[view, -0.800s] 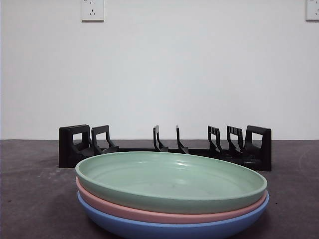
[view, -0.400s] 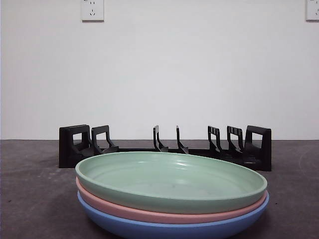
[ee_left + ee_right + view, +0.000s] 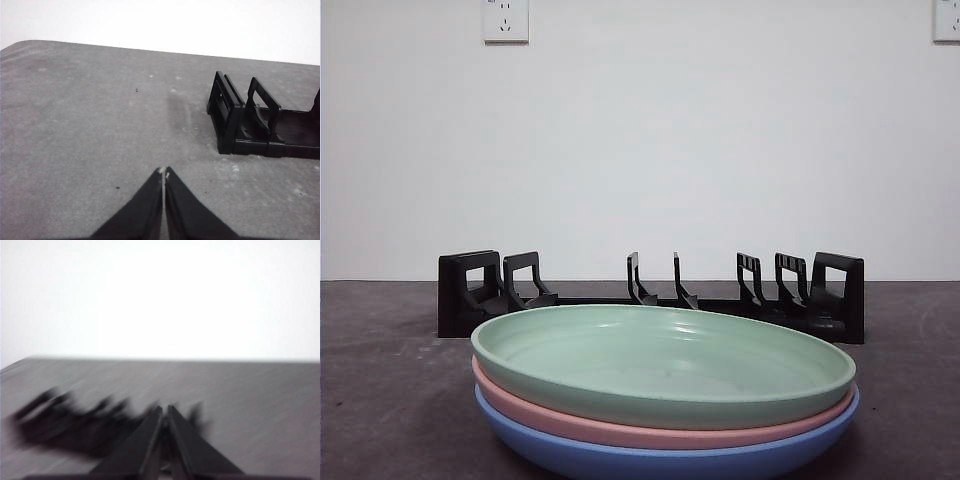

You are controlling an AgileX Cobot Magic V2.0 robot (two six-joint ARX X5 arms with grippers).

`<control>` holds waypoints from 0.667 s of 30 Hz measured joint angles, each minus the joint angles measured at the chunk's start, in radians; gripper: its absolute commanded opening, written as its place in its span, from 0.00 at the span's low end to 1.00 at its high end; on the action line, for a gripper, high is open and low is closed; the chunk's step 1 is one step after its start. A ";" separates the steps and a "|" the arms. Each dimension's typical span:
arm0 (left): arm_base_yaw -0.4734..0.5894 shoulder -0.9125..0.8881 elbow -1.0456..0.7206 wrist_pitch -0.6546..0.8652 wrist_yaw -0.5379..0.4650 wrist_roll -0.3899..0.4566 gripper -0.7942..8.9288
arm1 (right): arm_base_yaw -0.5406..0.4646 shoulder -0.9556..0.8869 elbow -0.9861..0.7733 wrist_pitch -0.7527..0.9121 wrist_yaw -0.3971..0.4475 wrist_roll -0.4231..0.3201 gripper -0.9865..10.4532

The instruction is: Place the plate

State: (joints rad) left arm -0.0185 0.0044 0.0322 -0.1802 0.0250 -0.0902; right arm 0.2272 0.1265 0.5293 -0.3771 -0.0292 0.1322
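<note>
A stack of three plates sits near the camera in the front view: a green plate [image 3: 660,362] on top, a pink plate [image 3: 620,428] under it and a blue plate [image 3: 650,460] at the bottom. Behind them stands a black slotted plate rack [image 3: 650,295]; its end also shows in the left wrist view [image 3: 250,122]. My left gripper [image 3: 164,172] is shut and empty above bare table, apart from the rack. My right gripper [image 3: 164,410] is shut and empty; its view is motion-blurred, with the rack as a dark smear [image 3: 75,422]. Neither arm shows in the front view.
The dark grey table [image 3: 380,400] runs to a white wall [image 3: 640,140] with two sockets [image 3: 506,20] high up. Bare table lies beside the rack's end in the left wrist view [image 3: 90,125].
</note>
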 measured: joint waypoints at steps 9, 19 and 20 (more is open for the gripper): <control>0.000 0.000 0.000 0.000 0.000 0.000 0.09 | -0.249 -0.086 -0.412 0.158 0.003 -0.051 0.10; 0.000 0.000 0.000 0.000 0.000 0.000 0.09 | -0.249 -0.121 -0.505 0.190 0.040 -0.060 0.10; 0.000 0.000 0.000 0.000 0.000 0.000 0.09 | -0.245 -0.121 -0.505 0.192 0.052 -0.065 0.10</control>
State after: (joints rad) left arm -0.0185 0.0044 0.0322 -0.1806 0.0250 -0.0902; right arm -0.0177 0.0051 0.0242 -0.1856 0.0231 0.0673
